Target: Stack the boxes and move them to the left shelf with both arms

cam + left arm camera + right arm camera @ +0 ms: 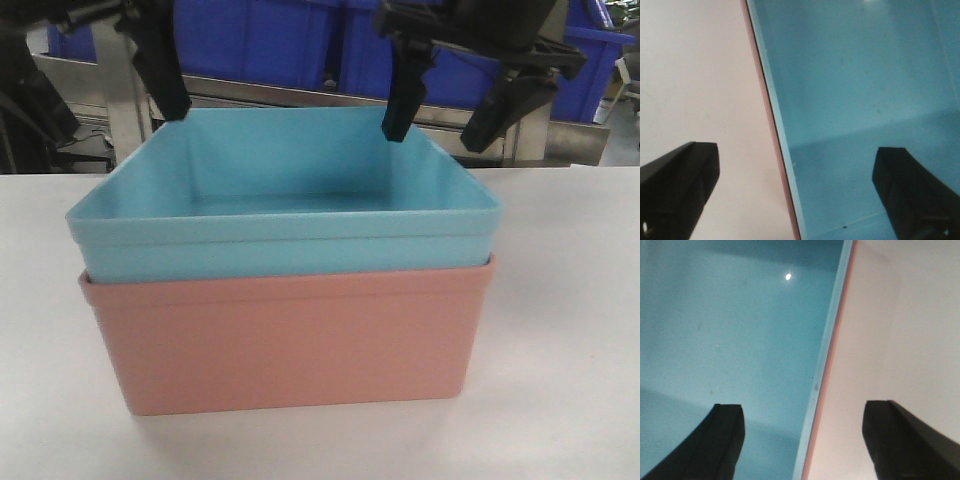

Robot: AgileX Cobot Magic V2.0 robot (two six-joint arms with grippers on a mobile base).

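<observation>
Grippers are shown spread wide on both arms. The left gripper [795, 172] is held astride the left wall of the stack, one finger over the white tabletop [695, 75] and one over the tub's interior. The right gripper [805, 422] is placed likewise astride the right wall. Nothing is clamped, and no contact with either rim can be made out.

The light blue tub [290, 245] is seated inside the salmon pink tub [280, 350]. Both rest on the tabletop, with the blue rim standing proud of the pink one. Stacking is judged complete; grasping and lifting are not yet done.

Risk: if only the blue rim is pinched, the inner tub may be drawn out and the pink one left behind. The smooth tapered walls may also slip, and unequal lifting would tilt the stack.

Open tabletop is seen on both sides of the stack and in front. Behind it, a silver bar [290, 97] and dark blue bins [260, 40] stand near the far rim, so clearance is judged least there. Whether that bar belongs to the left shelf cannot be told.
</observation>
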